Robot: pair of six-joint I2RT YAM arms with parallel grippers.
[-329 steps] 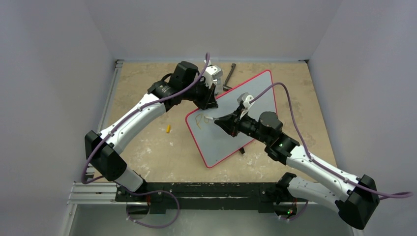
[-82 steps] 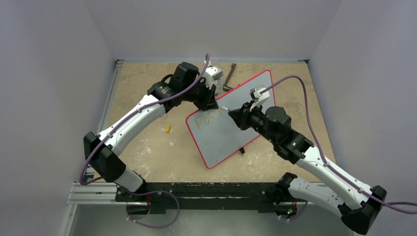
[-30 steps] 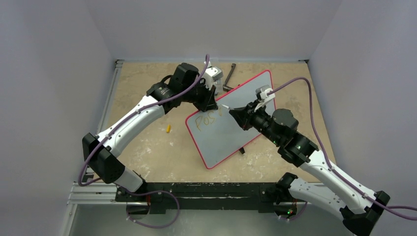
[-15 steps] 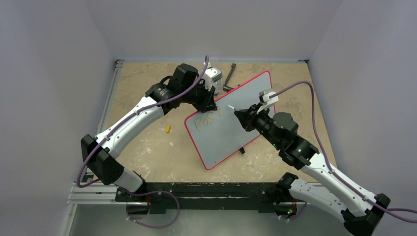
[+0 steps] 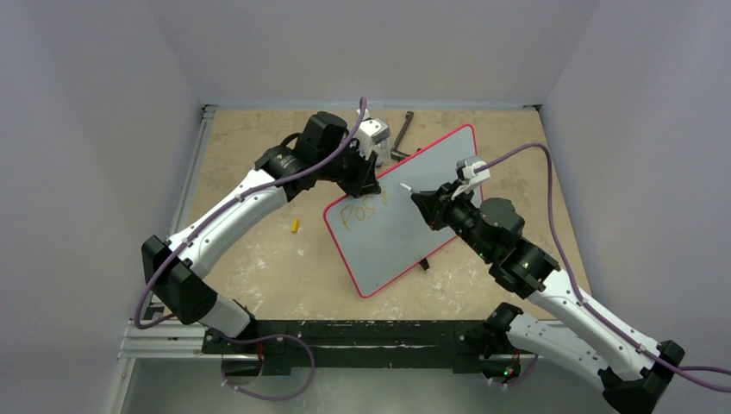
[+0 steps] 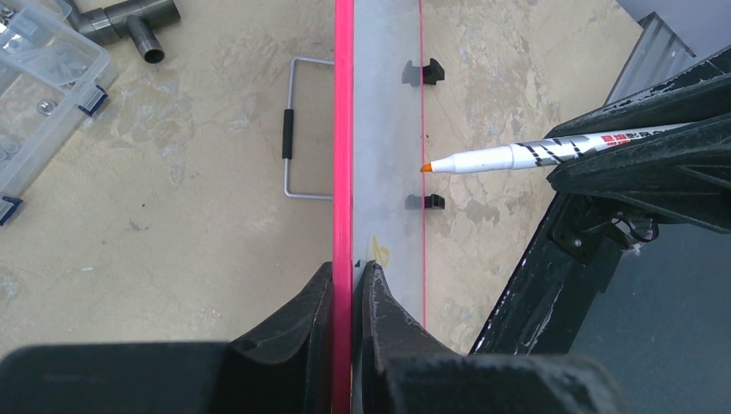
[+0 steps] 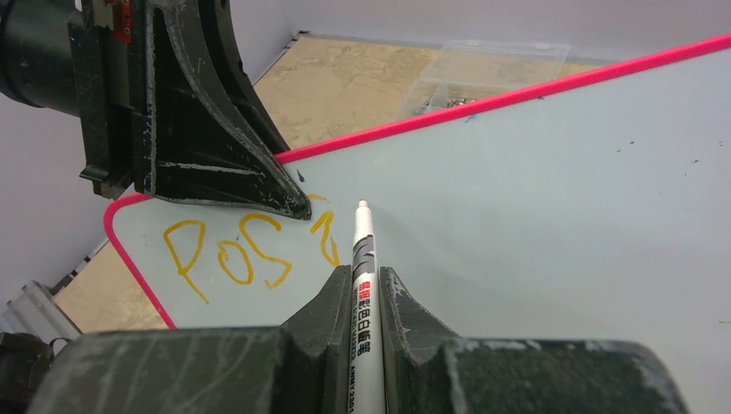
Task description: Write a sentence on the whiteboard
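The whiteboard [image 5: 414,207], white with a red-pink frame, stands tilted on the table. My left gripper [image 6: 349,269] is shut on its upper frame edge [image 6: 343,129] and holds it. My right gripper [image 7: 366,276] is shut on a white marker [image 7: 362,259]; its orange tip [image 6: 426,167] hovers just off the board surface. The sentence [image 7: 250,250] reads "Pos" plus one more stroke in orange-yellow, at the board's upper left corner [image 5: 358,210]. In the top view the right gripper [image 5: 422,203] sits right of the lettering.
A clear plastic parts box [image 6: 39,82] and a grey pipe fitting [image 6: 129,19] lie behind the board. A wire handle [image 6: 297,129] lies beside it. A small yellow marker cap [image 5: 295,226] lies on the table left of the board. Two black feet [image 6: 431,71] hold the board's edge.
Since eleven seconds ago the lettering grew from a "P" and a begun "o" to "Pos" plus a stroke. In the last second the right gripper moved right and lifted the marker tip off the board.
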